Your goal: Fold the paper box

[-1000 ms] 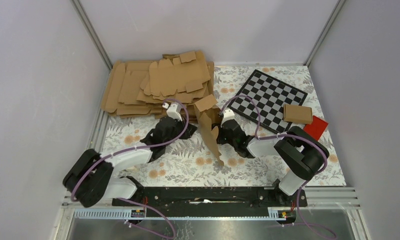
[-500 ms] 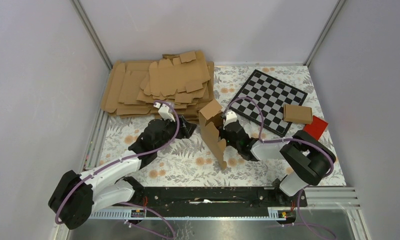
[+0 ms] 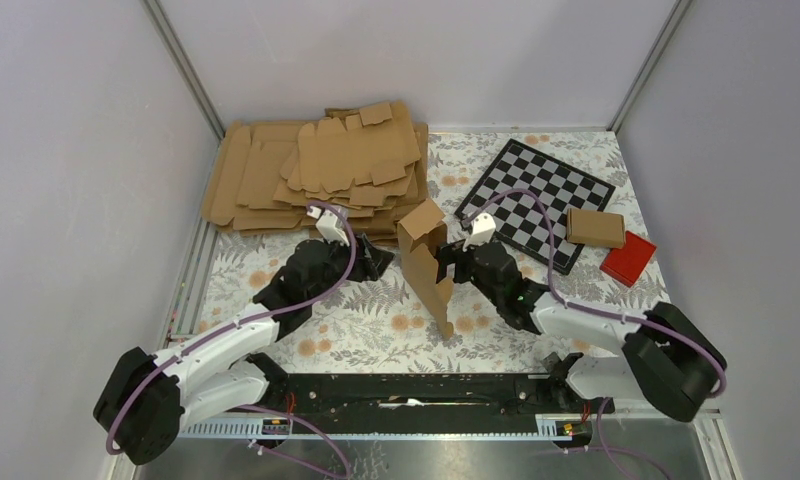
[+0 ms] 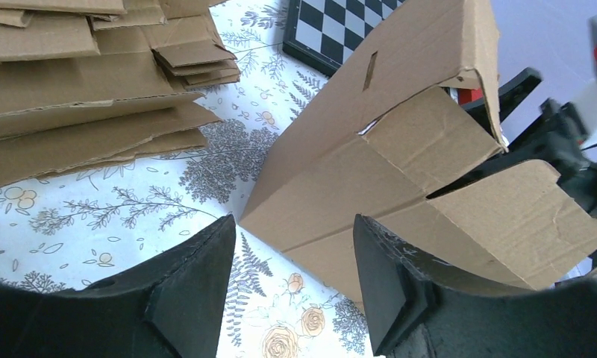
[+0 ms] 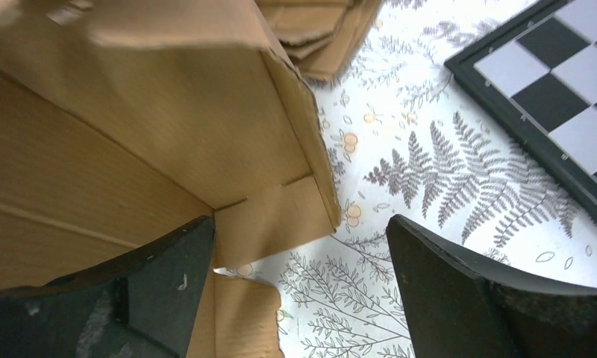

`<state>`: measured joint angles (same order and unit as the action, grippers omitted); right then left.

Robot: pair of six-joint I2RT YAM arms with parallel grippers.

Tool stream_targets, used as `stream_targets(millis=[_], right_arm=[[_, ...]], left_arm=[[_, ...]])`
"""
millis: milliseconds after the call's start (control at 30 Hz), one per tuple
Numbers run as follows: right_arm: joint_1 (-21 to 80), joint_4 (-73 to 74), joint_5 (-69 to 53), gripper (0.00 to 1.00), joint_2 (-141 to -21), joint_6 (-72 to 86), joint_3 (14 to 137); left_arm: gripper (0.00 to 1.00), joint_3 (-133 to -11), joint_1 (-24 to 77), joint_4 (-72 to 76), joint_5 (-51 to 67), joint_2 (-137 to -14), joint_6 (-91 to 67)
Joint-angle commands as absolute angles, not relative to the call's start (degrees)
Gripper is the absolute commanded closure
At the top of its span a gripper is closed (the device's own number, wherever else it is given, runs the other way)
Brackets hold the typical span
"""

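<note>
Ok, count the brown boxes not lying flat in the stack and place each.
2. A half-folded paper box stands at centre; a closed carton lies at the chessboard's right edge, beside the red block. The stack may hide others.

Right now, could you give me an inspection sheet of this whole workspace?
Surface: flowered tablecloth, lying flat.
Job's things: paper box, half folded, standing between the grippers.
Clutter: stack of cardboard sheets; chessboard; small carton at its edge; red block beside that.
Grippers: left gripper open; right gripper open; neither clamps the box.
Cables: purple cables looping along both arms.
Surroundings: pale walls on three sides.
</note>
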<state>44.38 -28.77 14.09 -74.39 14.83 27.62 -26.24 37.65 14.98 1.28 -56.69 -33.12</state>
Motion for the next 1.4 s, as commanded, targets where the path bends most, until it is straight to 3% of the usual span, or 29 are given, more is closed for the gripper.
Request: stream_targets(millis=[0,300,500,833,1000,1133,1233,1333,1367], right_arm=[[44.83,-30.59,13.51,0.09,-68.19,10.95,26.56],[44.83,-25.74,12.21,0.14,-70.28,2.09,34.13],[44.56,-30.44,15.99,0.21,-74.89,-2.67,35.64],[38.72,-30.44,5.05,0.23,-78.61,0.47,38.44],[36.54,-33.22,0.23,0.4,-80.13,3.83,38.05],[36.54,-31.01,-2.67,0.68,-81.68,4.63,40.59],[36.56,-29.71,-2.79,0.79,-80.49,4.87,40.81],[36.51,-28.96,-1.35,0.99,-78.13,5.41,40.04],[36.51,-27.9,-0.43,1.0,-77.55,5.72,40.11]], left_arm=[[0.38,-28.33,38.17,16.68,3.52,-55.25,-35.02],[0.37,-31.38,38.49,12.7,4.16,-53.97,-32.88],[0.37,-31.93,38.58,10.98,6.28,-52.29,-31.83],[0.37,-31.48,38.52,2.47,6.31,-44.93,-30.03],[0.37,-30.71,38.52,0.31,6.02,-42.31,-30.06],[0.36,-30.41,38.58,0.09,6.24,-42.08,-29.98],[0.36,-30.7,38.54,0.09,6.5,-42.39,-29.71],[0.36,-31.0,38.54,0.27,6.51,-42.83,-29.7],[0.36,-31.02,38.51,0.45,6.65,-43.03,-29.66]])
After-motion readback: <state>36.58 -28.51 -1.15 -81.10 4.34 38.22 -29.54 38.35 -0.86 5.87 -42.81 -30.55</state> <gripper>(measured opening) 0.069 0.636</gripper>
